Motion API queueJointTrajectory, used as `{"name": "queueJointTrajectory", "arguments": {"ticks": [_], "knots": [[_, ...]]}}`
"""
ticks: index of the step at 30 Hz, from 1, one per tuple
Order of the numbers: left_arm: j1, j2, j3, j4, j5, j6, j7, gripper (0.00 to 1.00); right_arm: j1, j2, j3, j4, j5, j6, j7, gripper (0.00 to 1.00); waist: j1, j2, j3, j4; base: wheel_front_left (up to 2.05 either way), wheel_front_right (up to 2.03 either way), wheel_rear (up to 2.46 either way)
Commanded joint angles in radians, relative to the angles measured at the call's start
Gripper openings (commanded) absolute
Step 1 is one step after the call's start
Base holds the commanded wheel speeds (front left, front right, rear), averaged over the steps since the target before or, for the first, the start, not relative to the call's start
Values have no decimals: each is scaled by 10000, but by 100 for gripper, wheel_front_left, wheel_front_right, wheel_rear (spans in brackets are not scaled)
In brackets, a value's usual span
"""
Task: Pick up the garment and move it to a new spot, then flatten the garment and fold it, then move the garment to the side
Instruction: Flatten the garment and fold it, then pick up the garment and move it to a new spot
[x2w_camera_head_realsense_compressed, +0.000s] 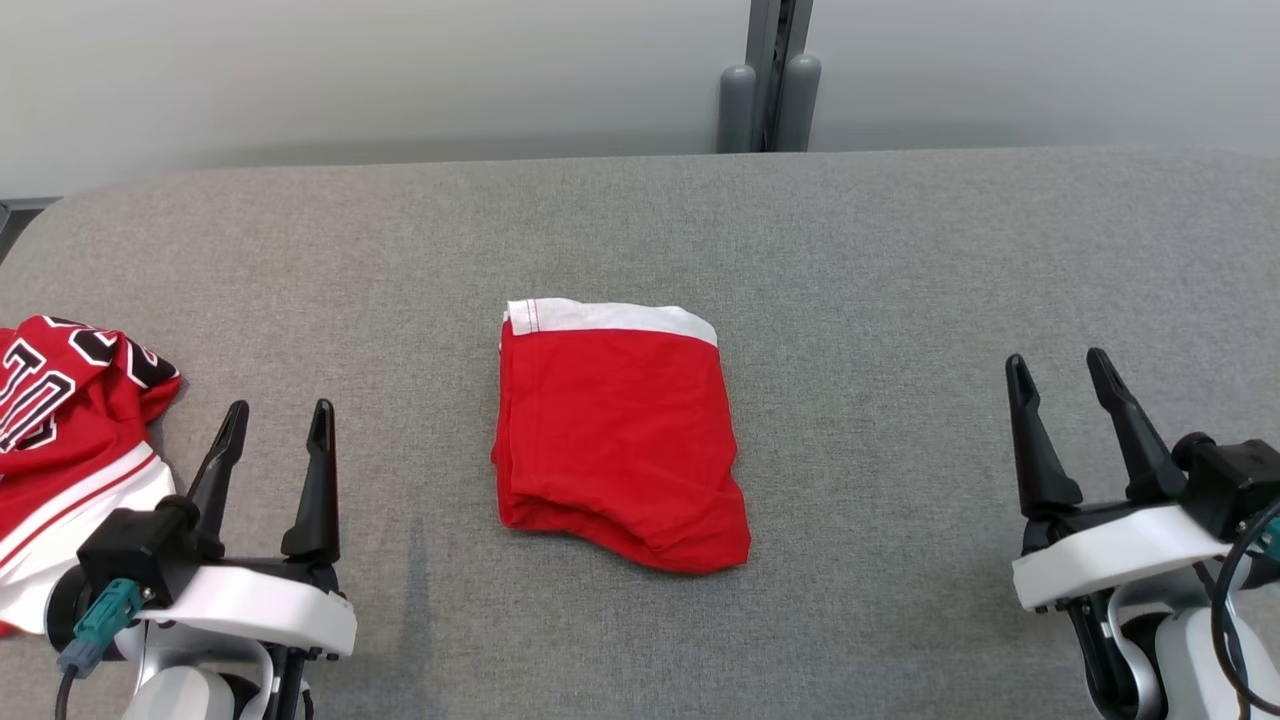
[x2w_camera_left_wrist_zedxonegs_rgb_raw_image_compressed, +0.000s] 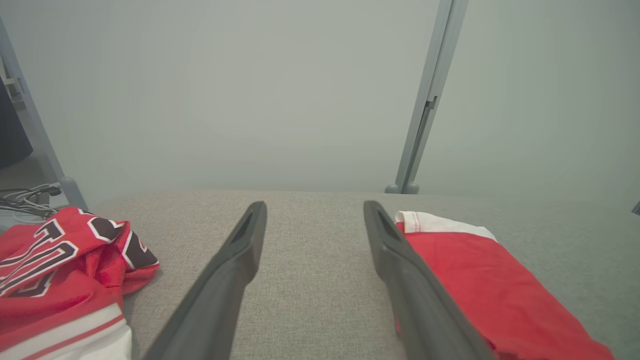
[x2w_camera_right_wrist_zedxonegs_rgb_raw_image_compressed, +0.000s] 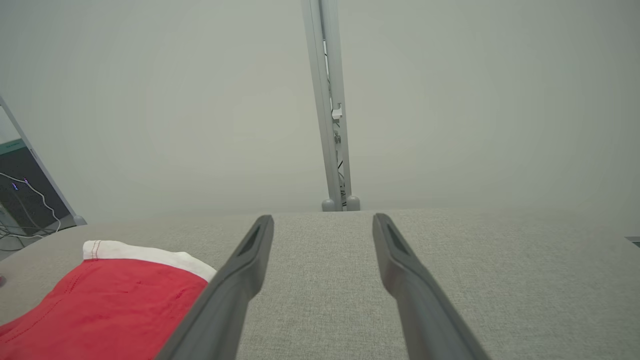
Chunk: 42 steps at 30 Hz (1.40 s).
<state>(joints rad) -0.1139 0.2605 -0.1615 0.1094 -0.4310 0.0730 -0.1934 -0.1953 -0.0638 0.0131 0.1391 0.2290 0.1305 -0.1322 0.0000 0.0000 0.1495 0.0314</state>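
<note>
A jersey (x2w_camera_head_realsense_compressed: 70, 430) lies at the table's (x2w_camera_head_realsense_compressed: 900, 250) left edge, just beside the left gripper (x2w_camera_head_realsense_compressed: 280, 410) — fingers spread, holding nothing. The folded garment (x2w_camera_head_realsense_compressed: 620, 440) rests mid-table, touching neither gripper. The right gripper (x2w_camera_head_realsense_compressed: 1056, 360) — likewise parted, empty — sits well apart from it.

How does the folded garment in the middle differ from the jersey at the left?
The garment is folded flat; the jersey lies crumpled. The garment is plain red with a white band; the jersey bears black, white-edged lettering. The garment lies centred; the jersey runs off the head view's left edge. Both are red.
</note>
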Motion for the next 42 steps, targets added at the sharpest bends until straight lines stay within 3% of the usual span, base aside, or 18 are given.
{"name": "queueJointTrajectory", "arguments": {"ticks": [1,23,42], "knots": [[170,50,41,-92,12,91,61,100,215,-10,-46,-109,-58,6,81,100,0,0,-106,-13,0,0,0],[1446,157,-235,-544,-161,423,558,100,1886,81,-516,-972,-294,6,806,100,0,0,-1415,21,0,0,0],[1419,276,-223,-494,-255,612,644,100,2238,109,-810,-1521,-508,6,1134,100,0,0,-1575,52,0,0,0]]}}
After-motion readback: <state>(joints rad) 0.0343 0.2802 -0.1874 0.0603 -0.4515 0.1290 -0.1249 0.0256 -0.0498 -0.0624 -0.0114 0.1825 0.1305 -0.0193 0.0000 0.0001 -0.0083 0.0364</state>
